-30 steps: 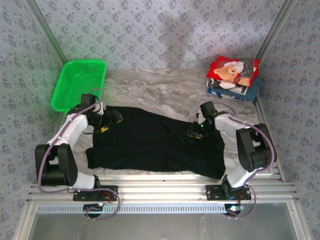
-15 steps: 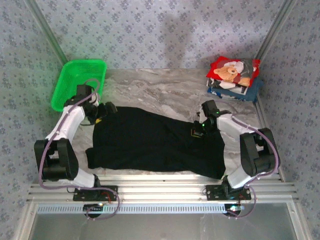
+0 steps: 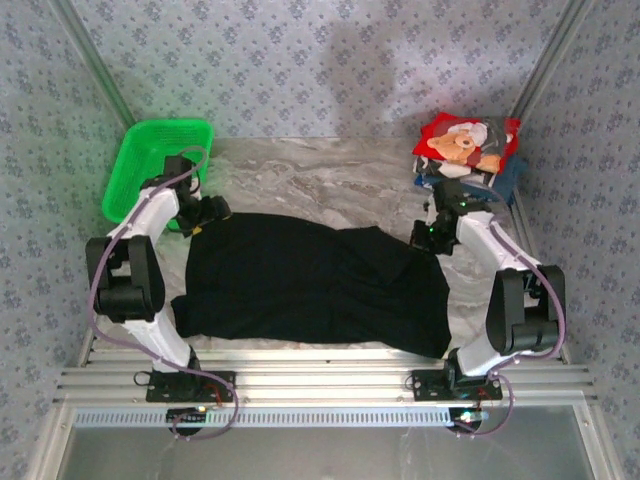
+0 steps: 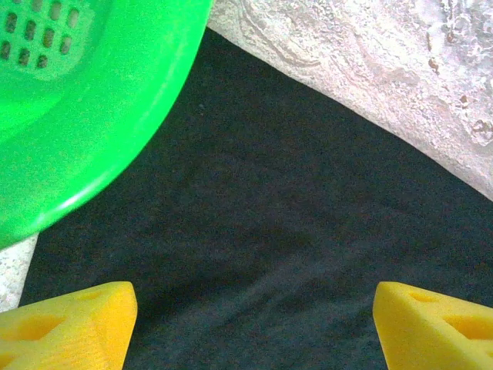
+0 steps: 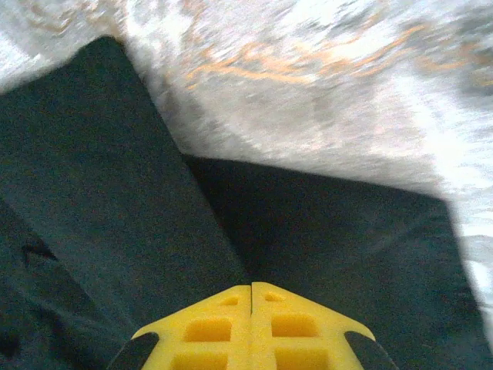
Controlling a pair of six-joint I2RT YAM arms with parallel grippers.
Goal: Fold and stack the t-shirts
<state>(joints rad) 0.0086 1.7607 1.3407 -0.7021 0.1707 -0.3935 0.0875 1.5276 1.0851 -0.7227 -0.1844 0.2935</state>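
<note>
left gripper (image 4: 254,302) stood wide open over the far-left corner of the black t-shirt (image 3: 310,285); green mesh basket (image 4: 69,116) bordered that corner. right gripper (image 5: 252,287), fully closed, pinched the shirt's far-right edge.

Green basket (image 3: 150,165) crowds the left hand (image 3: 203,218); bare tabletop (image 3: 320,180) beyond it.

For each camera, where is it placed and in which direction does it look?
Top external: above and behind the arm bases, looking down on the table; both arms, the left gripper and right gripper show.
Left wrist: on the left arm, looking down at the black t-shirt and green basket; its yellow fingers stand apart.
Right wrist: on the right arm, looking down at the black t-shirt; its yellow fingers are shut on a fold.
Shared: all three see the black t-shirt; the first two, the green basket.
</note>
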